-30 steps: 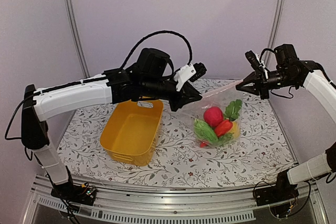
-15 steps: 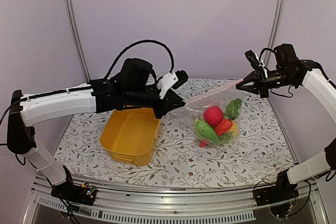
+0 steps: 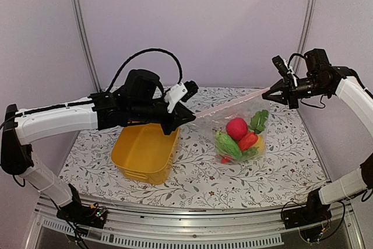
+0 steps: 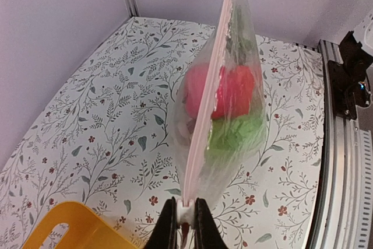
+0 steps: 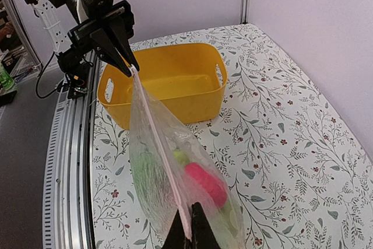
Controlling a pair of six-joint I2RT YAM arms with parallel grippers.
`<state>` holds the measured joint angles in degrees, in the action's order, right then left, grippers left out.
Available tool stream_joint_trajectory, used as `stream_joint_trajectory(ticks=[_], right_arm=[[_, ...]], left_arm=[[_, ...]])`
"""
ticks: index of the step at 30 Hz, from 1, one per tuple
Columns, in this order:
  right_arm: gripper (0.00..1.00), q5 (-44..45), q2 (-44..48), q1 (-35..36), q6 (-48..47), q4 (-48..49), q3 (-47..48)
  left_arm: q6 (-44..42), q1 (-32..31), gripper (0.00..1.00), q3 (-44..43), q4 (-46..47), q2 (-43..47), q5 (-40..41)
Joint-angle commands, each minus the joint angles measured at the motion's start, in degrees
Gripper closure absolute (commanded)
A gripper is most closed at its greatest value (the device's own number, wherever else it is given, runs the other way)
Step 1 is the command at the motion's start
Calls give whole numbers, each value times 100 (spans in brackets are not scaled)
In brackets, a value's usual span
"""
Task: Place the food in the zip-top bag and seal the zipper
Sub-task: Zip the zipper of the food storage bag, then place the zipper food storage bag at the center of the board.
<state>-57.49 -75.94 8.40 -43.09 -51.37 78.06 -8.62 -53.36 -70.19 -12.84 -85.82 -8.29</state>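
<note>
A: State of the left end effector (image 3: 187, 116)?
B: Almost closed, pinching one end of the zipper (image 3: 230, 104), just beside the far corner of the yellow basket (image 3: 143, 153).
A: And the right end effector (image 3: 269, 93)?
B: Closed tight on the opposite end, held higher, over the far right of the surface (image 3: 198, 188).
A: Whereabouts of the zip-top bag (image 3: 245, 112)?
B: Strung between the two, with the mouth strip pulled into one straight line sloping up to the right. Hanging low, right of the basket. Touching the floral surface or not: cannot tell.
A: And the food (image 3: 236, 129)?
B: Inside the bag, heaped at the bottom. Red, green, a little yellow, one leafy green top.
A: Sealed along the whole strip?
B: Cannot tell.
</note>
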Motion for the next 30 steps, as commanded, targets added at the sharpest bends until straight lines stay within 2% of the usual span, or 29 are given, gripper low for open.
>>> stream_joint_trajectory(ticks=[1, 6, 7, 10, 11, 17, 22, 25, 30], right_arm=[[100, 70, 14, -225, 11, 110, 192], [100, 50, 12, -223, 11, 111, 179], [100, 42, 5, -223, 16, 106, 176], [100, 7, -42, -223, 29, 100, 169], [100, 2, -54, -223, 43, 106, 174], [100, -24, -156, -224, 119, 202, 216], [100, -16, -225, -217, 160, 262, 245], [100, -21, -262, -222, 178, 281, 236], [100, -25, -272, -221, 178, 308, 212]], left_arm=[[83, 217, 100, 242, -720, 134, 324], [88, 217, 97, 204, -716, 119, 364], [88, 221, 93, 195, -712, 118, 391], [124, 229, 67, 124, -687, 100, 488], [137, 226, 62, 88, -683, 82, 552], [185, 240, 49, 55, -487, 230, 792], [218, 247, 44, 238, -70, 336, 201], [371, 245, 46, 257, 181, 219, -388], [579, 229, 48, 184, 620, -126, -852]])
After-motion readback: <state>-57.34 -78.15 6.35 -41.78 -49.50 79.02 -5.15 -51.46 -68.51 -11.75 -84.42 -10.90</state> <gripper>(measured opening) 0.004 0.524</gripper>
